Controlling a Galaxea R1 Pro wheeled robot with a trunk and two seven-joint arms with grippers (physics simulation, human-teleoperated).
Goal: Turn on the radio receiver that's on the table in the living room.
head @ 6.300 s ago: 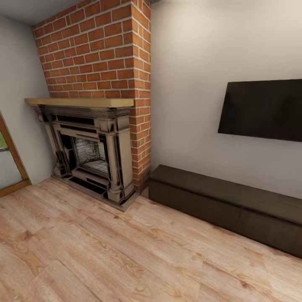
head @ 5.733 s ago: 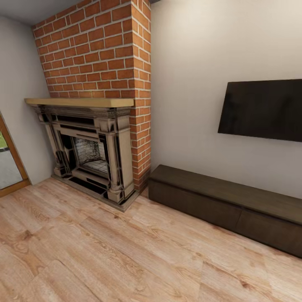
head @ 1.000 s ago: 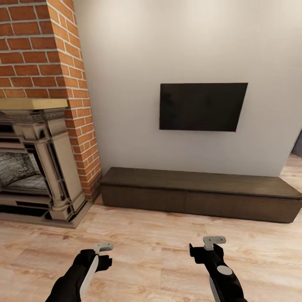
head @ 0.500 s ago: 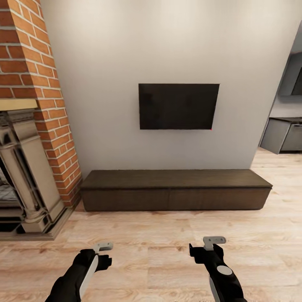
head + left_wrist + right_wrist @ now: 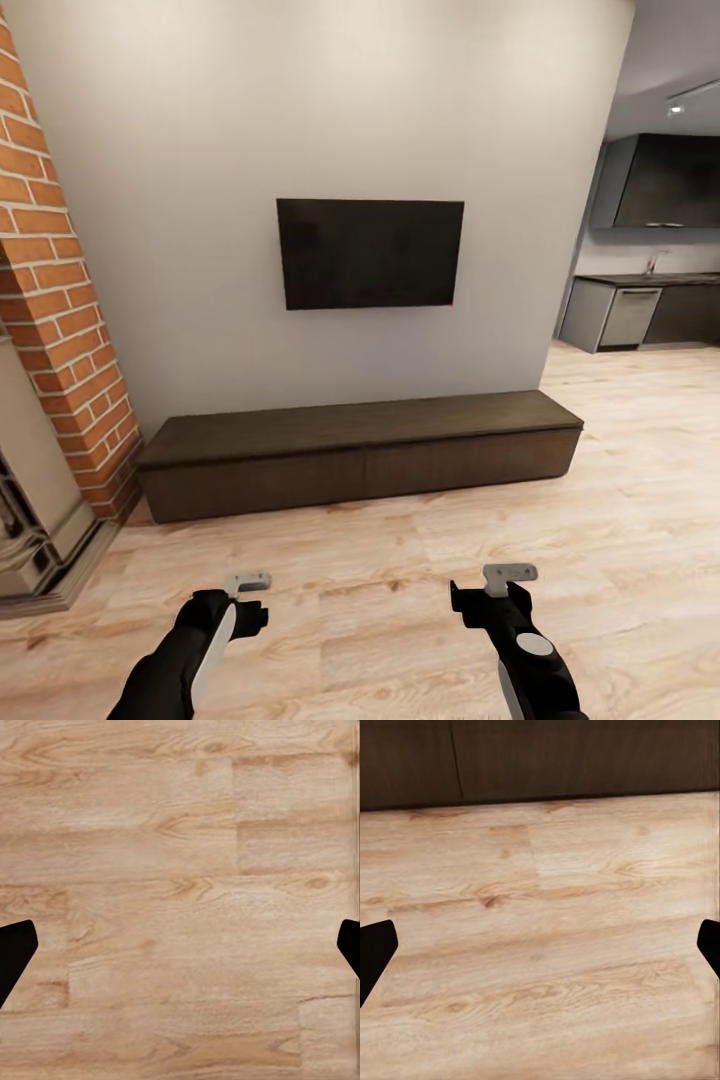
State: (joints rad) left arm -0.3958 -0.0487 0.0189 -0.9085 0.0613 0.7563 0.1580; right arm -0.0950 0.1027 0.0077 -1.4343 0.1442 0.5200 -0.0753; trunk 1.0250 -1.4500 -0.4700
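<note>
At the bottom of the head view, the left gripper (image 5: 247, 581) and right gripper (image 5: 510, 574) hang over the wood floor (image 5: 400, 580), both spread wide and empty. One dark television (image 5: 370, 253) sits at centre, above one long brown cabinet (image 5: 360, 455). One brick chimney (image 5: 55, 330) stands at left. No radio receiver or table is in sight.

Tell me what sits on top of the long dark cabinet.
The dark cabinet's visible top carries no objects; a black TV hangs on the wall above. Its closed front hides the inside.
</note>
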